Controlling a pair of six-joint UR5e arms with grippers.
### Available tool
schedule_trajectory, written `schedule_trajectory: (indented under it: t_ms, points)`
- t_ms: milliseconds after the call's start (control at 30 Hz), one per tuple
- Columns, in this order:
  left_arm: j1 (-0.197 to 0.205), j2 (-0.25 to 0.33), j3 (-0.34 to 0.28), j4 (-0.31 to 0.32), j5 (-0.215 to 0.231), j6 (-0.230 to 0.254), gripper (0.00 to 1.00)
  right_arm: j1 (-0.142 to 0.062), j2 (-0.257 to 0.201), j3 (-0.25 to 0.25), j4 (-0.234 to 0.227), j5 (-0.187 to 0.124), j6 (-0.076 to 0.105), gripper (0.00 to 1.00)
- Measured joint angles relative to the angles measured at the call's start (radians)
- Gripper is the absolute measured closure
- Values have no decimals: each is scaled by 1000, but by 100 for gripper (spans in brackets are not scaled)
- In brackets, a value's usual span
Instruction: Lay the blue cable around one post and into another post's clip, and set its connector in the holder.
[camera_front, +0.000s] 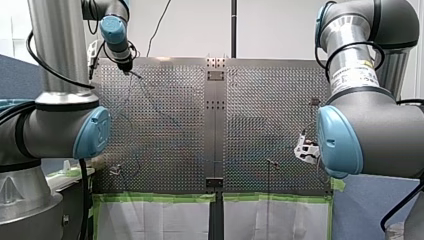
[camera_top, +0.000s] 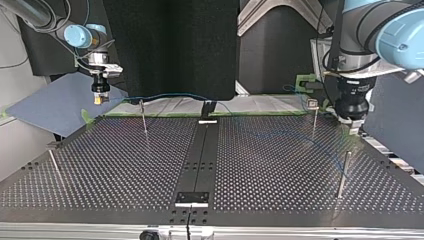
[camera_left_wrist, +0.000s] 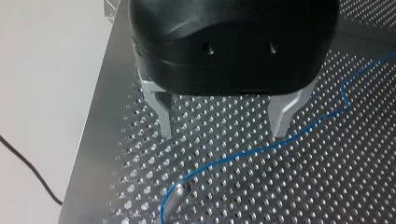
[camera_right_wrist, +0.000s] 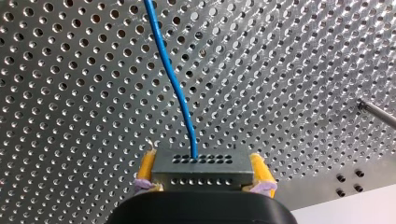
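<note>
Right wrist view: connector (camera_right_wrist: 198, 175), a grey block with rows of holes, is clamped between the right gripper's (camera_right_wrist: 203, 162) yellow pads (camera_right_wrist: 146, 164). Carry it level, keeping slack in the thin, limp blue cable (camera_right_wrist: 170, 79) trailing over the perforated metal table (camera_right_wrist: 70, 93). Left gripper (camera_left_wrist: 222, 123), metal fingers (camera_left_wrist: 162, 119) spread, hovers beside the cable.

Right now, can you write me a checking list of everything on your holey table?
Surface: perforated table, metal, holes throughout.
Job's things: blue cable runs from the connector across the table; thin posts stand upright.
Clutter: nothing seen.
Grippers: left gripper open, empty; right gripper shut on the connector.
Cables: black lead beside the table's edge.
Surroundings: green tape along the table's edge.
</note>
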Motion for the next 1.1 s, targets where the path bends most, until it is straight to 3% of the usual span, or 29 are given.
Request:
schedule_trajectory:
  t_ms: [333, 1100]
  points:
    - [-11, 0, 0, -1, -67, -2, 0, 0, 0, 0, 3, 1, -2, 100]
    - [-25, 2, -2, 0, -71, -10, 0, 1, 0, 0, 4, 2, -3, 100]
